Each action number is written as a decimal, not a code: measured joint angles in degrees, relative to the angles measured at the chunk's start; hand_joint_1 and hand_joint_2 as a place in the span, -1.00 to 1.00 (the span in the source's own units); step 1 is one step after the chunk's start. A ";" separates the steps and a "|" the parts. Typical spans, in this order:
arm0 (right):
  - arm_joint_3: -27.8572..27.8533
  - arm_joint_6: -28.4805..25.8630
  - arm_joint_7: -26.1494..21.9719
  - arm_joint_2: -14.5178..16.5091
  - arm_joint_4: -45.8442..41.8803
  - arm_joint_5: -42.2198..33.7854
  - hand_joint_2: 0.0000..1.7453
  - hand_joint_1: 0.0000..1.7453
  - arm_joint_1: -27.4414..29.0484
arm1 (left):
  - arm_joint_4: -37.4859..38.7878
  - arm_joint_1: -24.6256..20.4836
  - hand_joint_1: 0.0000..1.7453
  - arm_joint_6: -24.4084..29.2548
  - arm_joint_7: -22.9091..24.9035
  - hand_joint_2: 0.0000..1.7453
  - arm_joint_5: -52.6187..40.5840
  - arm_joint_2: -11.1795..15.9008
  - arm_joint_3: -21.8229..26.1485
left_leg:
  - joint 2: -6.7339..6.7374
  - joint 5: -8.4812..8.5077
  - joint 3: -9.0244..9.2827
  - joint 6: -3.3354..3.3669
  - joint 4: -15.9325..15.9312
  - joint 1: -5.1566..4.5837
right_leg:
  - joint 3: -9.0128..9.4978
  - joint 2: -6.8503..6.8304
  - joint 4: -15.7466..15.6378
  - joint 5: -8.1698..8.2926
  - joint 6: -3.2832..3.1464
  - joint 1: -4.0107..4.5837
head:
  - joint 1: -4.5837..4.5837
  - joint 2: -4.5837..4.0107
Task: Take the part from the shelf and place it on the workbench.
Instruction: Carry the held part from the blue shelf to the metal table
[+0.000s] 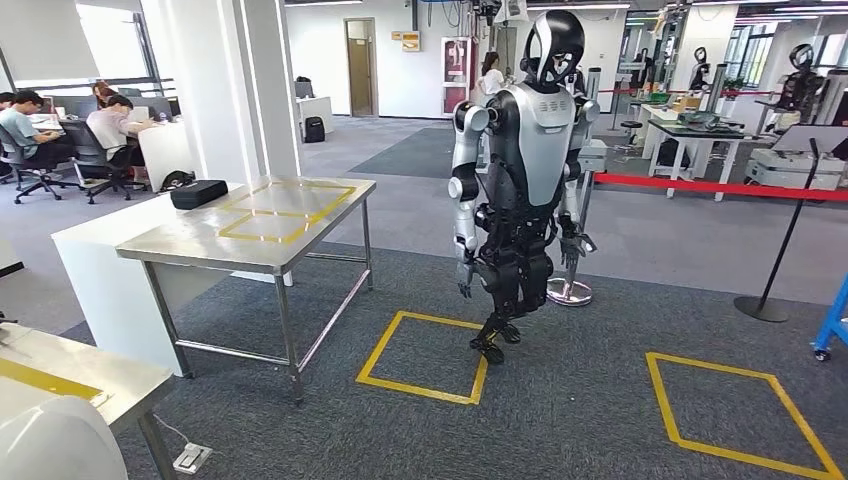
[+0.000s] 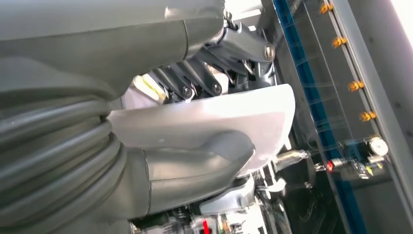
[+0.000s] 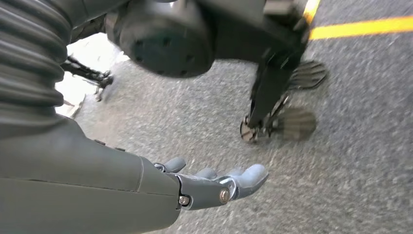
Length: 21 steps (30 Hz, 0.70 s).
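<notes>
One half of the job looks done. Head view: a white, smoothly curved plastic part is held at the lower left corner, near the steel-topped desk marked with yellow tape; setting it down remains. Left wrist view: the left robot hand grips the part, thumb on one face, dark fingers on the other. Right wrist view: the right robot hand hangs over grey carpet, fingers extended, holding nothing.

White curved part gripped in the left hand
</notes>
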 joint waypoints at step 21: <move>-0.36 -0.28 0.73 0.43 -0.01 0.26 1.00 -1.00 -0.02 | 1.15 -2.99 1.00 0.81 0.05 1.00 -0.20 -2.67 0.56 | -0.76 -0.21 -2.92 -1.65 4.98 0.90 | 0.10 2.54 0.16 -0.20 -0.63 -0.50 | -0.08 0.00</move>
